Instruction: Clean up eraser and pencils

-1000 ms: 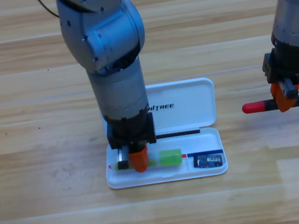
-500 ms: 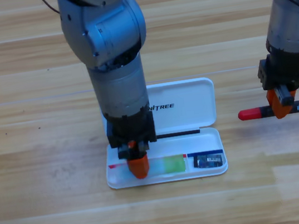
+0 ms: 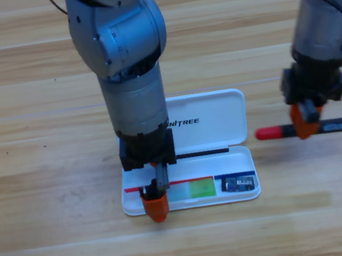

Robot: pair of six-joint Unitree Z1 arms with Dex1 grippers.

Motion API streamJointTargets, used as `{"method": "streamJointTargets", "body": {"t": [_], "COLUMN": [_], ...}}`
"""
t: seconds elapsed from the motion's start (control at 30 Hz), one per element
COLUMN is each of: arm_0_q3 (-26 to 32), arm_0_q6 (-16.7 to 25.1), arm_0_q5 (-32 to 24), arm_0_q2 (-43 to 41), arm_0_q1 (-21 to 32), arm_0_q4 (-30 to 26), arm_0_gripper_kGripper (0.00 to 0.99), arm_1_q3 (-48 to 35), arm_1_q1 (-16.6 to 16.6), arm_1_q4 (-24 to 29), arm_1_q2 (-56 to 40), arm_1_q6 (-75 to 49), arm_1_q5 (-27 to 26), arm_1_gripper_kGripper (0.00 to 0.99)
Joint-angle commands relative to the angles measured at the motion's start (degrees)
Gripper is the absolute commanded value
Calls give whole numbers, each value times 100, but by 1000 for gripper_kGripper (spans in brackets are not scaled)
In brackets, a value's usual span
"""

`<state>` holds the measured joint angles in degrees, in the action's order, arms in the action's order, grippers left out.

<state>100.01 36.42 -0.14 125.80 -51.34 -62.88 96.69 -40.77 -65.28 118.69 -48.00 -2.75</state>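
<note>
The white case [image 3: 220, 130] lies open in the middle of the table. The light green pencil [image 3: 193, 190] lies flat in the long compartment of its tray. In the small right compartment sits the dark eraser [image 3: 239, 184]. My left gripper [image 3: 156, 198] points down over the tray's left end. It is open, with one orange jaw swung out past the front rim and nothing held. Right of the case, my right gripper [image 3: 304, 125] is shut on the red and black pencil [image 3: 272, 132]. That pencil hangs level, well above the table.
The case's raised lid stands between the tray and the back of the table. The left arm's thick grey body hides the lid's left part. Bare wood lies between the case and the right gripper.
The left gripper let go of the green pencil, which now lies flat in the tray, and its jaw swung forward. The right gripper carried the red and black pencil leftward, toward the case.
</note>
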Motion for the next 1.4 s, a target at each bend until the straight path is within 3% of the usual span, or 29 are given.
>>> {"method": "streamJointTargets", "body": {"t": [0.03, 0.3, 0.57, 1.03, 1.07, 1.1, 1.2, 1.23, 1.4], "arm_0_q3": [-61, -483, -914, -1124, -1116, -1116, -1124, -1133, -1142], "arm_0_q6": [261, 1043, 1728, 1931, 1931, 1922, 1922, 1922, 1922], "arm_0_q5": [-12, -302, -680, -838, -838, -847, -865, -874, -891], "arm_0_q2": [-284, -1479, -1796, -1752, -1752, -1752, -1734, -1725, -1681], "arm_0_q1": [36, 1108, 2066, 2295, 2295, 2295, 2295, 2295, 2295], "arm_0_q4": [-189, -383, -383, -348, -348, -348, -348, -348, -330], "arm_0_gripper_kGripper": [990, 990, 989, 990, 990, 990, 990, 990, 990], "arm_1_q3": [614, 2038, 3031, 3216, 3216, 3225, 3225, 3225, 3181], "arm_1_q1": [-739, -1152, -1319, -1328, -1328, -1328, -1337, -1337, -1337], "arm_1_q4": [-160, -406, -661, -661, -661, -661, -661, -661, -661], "arm_1_q2": [57, 1270, 2070, 2448, 2448, 2448, 2422, 2404, 2149], "arm_1_q6": [327, 652, 792, 872, 880, 907, 968, 968, 1003], "arm_1_q5": [-138, -85, 20, 56, 56, 56, 56, 38, 20], "arm_1_gripper_kGripper": [0, 0, 0, 0, 58, 213, 824, 888, 943]}}
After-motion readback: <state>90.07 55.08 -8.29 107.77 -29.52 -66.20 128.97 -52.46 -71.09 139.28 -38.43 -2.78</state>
